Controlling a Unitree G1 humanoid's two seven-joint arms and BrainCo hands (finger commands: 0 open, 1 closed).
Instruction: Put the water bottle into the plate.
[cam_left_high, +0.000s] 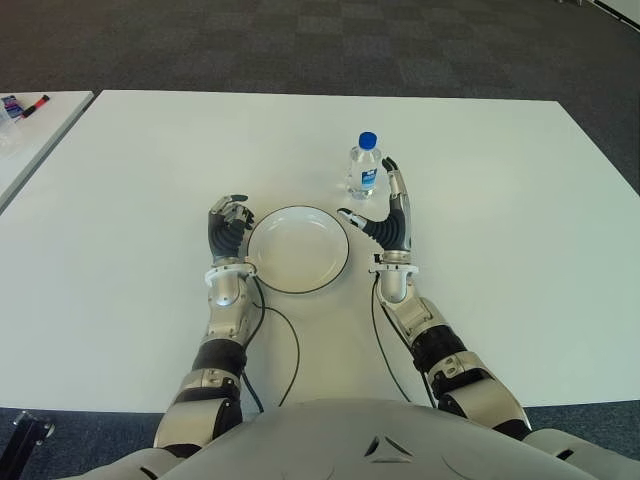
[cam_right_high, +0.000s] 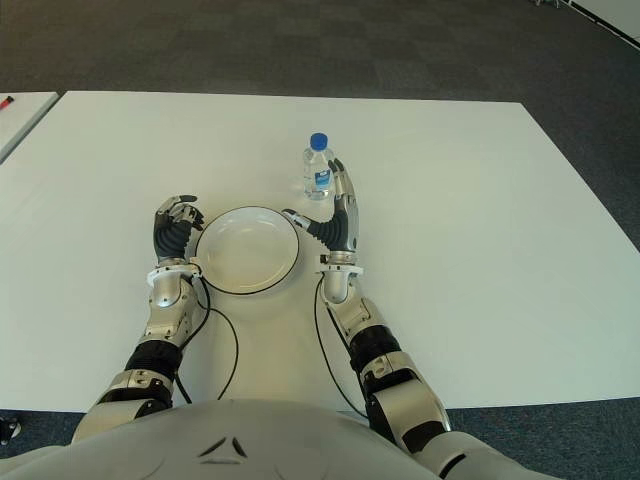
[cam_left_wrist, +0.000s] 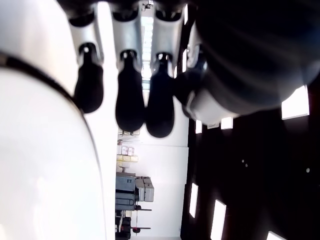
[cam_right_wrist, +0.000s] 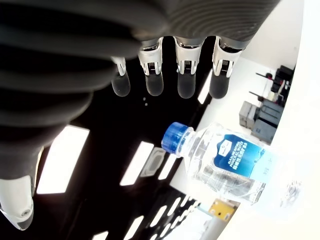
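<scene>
The right hand (cam_left_high: 385, 212) sits just right of centre in the left eye view, fingers spread and straight with the thumb stretched toward the plate, holding nothing. Its fingertips (cam_right_wrist: 185, 90) show in the right wrist view as a row of four pads with a clear gap between them and the bottle. The water bottle (cam_left_high: 365, 167) stands upright on the white table (cam_left_high: 500, 230), immediately above and left of the right hand's fingers, close to them but not gripped; it is clear with a blue cap (cam_right_wrist: 175, 138) and a blue label. It is outside the plate, just beyond the plate's upper right rim.

The plate (cam_left_high: 297, 250) is a round white dish with a dark rim, lying at the centre of the frame between the two hands, with nothing in it. The left hand (cam_left_high: 229, 226) shows just beside the plate's left rim, its fingers curled inward around nothing. A black cable (cam_left_high: 290, 345) runs along the table below the plate, between the forearms. At the far upper left edge, a second white surface (cam_left_high: 30, 135) carries a red marker (cam_left_high: 36, 104).
</scene>
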